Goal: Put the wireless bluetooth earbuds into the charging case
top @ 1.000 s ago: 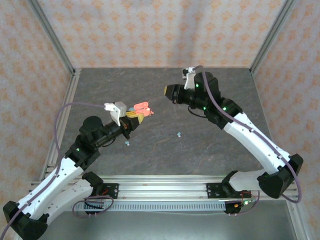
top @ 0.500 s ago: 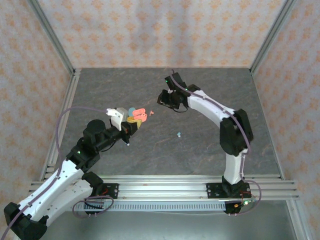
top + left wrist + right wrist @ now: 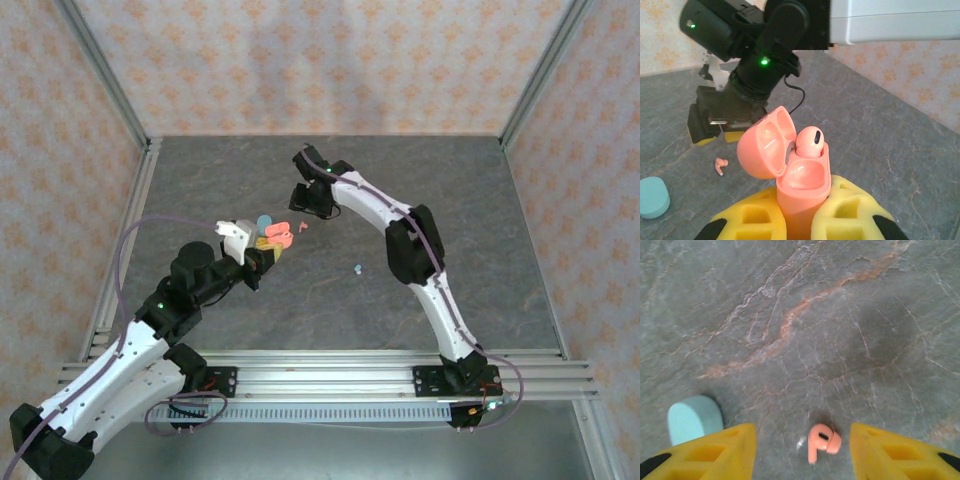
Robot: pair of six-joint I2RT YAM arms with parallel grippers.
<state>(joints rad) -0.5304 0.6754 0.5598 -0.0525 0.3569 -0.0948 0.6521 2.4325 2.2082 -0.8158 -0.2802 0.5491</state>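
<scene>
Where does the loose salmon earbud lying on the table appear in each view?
Top external: loose salmon earbud mid-table, just right of the open salmon case.
Left wrist: earbud lower left, on the table beyond the case.
Right wrist: earbud bottom centre, between the yellow fingers.
Shared landmark: light blue case, left of the earbud in every view.

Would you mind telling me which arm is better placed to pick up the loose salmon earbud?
Right. The right claw hangs open over the salmon earbud, straddling it; the left claw is shut on the open salmon case.
</scene>
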